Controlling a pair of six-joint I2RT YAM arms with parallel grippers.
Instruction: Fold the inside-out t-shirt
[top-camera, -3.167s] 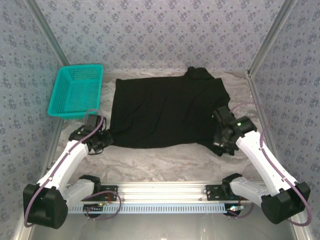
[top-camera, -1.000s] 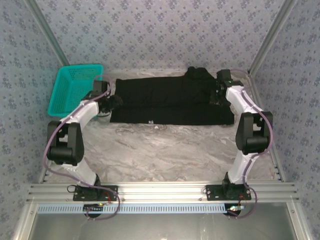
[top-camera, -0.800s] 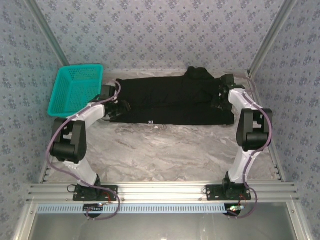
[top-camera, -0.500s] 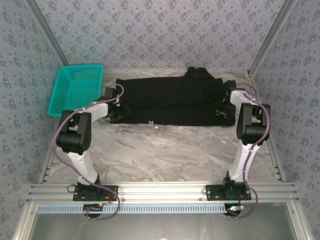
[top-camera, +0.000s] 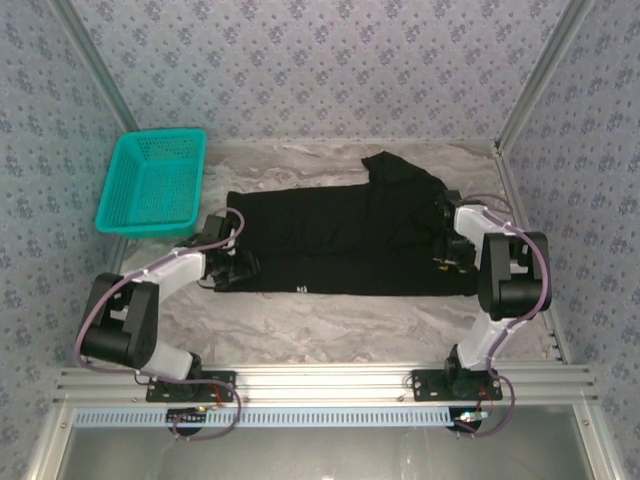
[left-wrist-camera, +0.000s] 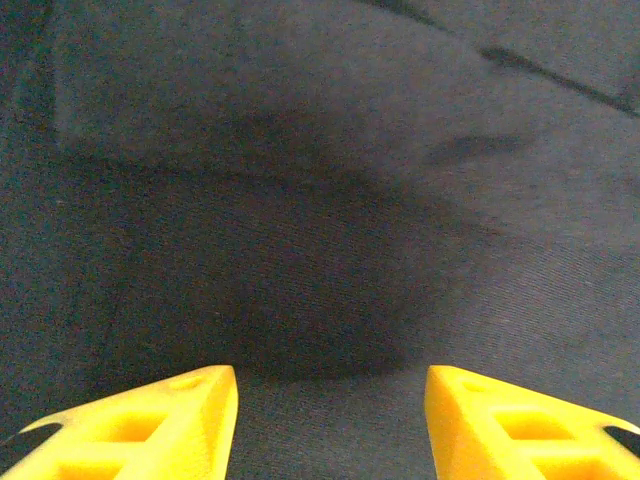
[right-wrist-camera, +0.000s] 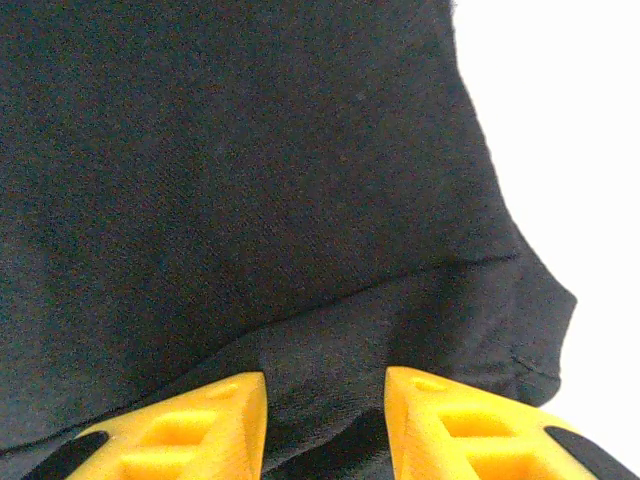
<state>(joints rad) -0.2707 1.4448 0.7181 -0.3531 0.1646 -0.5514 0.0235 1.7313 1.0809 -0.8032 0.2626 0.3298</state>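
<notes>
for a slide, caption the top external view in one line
Left end effector and right end effector at opposite ends of the folded black t-shirt

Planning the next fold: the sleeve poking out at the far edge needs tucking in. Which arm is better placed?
Right, probably. The right hand sits at the shirt's right end, near the sleeve; the left hand is at the opposite end.

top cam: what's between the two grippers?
The t-shirt, folded into a long black band, spans from left gripper to right gripper; seen in the top external view.
</notes>
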